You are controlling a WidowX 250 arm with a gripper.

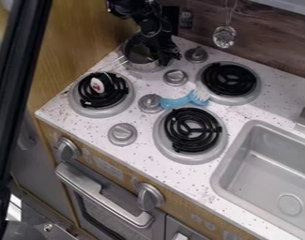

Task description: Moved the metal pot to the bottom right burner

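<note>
A white, dark-speckled countertop [186,185] holds a grey rectangular sink [261,157] at the right. Of the round black coil burners in silver rings, the bottom right one [192,130] lies left of the sink. The black two-finger gripper [166,55] hangs over the counter's upper left part. Just beneath it sits the metal pot [139,55], round, silvery and shiny, darker inside, with a thin wire-like handle pointing left. The pot rests at the upper left burner, partly hidden by the gripper, which overlaps its right side; whether the gripper is apart or clamped on it cannot be told. A light-blue brush with pale bristles [178,101] lies between burners.
</note>
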